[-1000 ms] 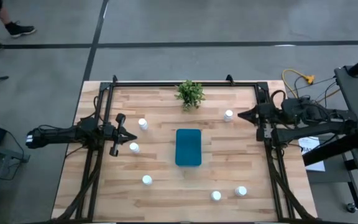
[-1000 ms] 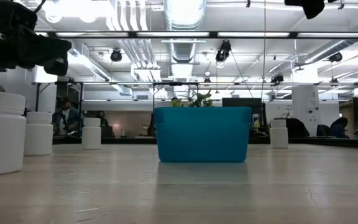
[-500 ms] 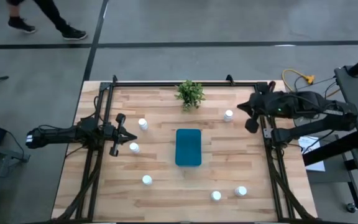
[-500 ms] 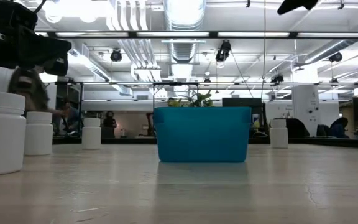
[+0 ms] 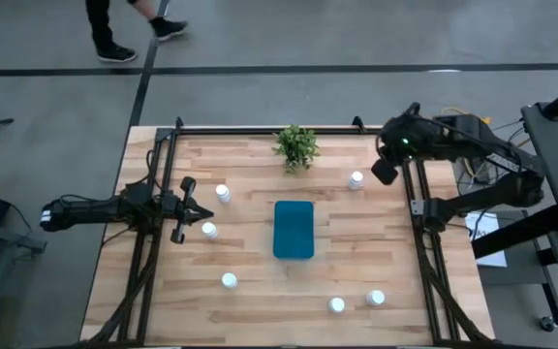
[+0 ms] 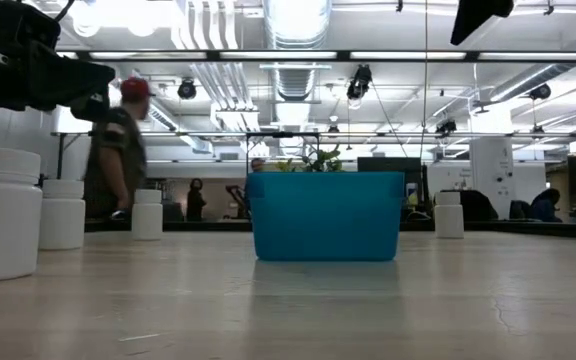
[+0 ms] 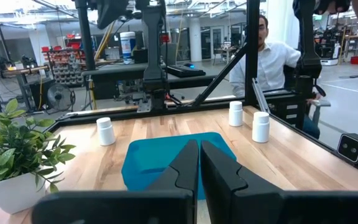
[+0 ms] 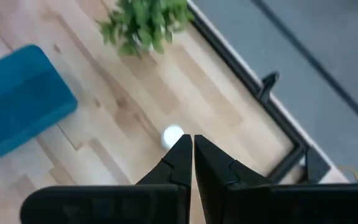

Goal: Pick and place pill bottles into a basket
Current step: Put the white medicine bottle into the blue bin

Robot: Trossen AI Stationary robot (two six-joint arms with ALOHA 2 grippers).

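So the teal basket (image 5: pixel 294 230) sits pretty much dead centre on the wooden bench (image 5: pixel 260 301), nothing visible inside it from above. Six white pill bottles are scattered around it on the bench: one at about 2 o'clock from the basket (image 5: pixel 356 179), one at 10 o'clock (image 5: pixel 223 193), one just off at 9 o'clock (image 5: pixel 208 230), one at 7 o'clock (image 5: pixel 229 281), and two close together down around 5 o'clock (image 5: pixel 336 305) (image 5: pixel 375 299). A little potted plant (image 5: pixel 295 146) stands at 12 o'clock near the far edge. The right gripper (image 5: pixel 384 172) hangs up in the air right beside that 2 o'clock bottle, fingers pressed together and holding nothing; its wrist view looks down on the bottle's cap just past the fingertips. The left gripper (image 5: pixel 184 209) is parked at the bench's 9 o'clock edge, also fully closed and empty, pointing toward the basket. A person (image 6: pixel 114 158) is walking by in the room behind the bench.
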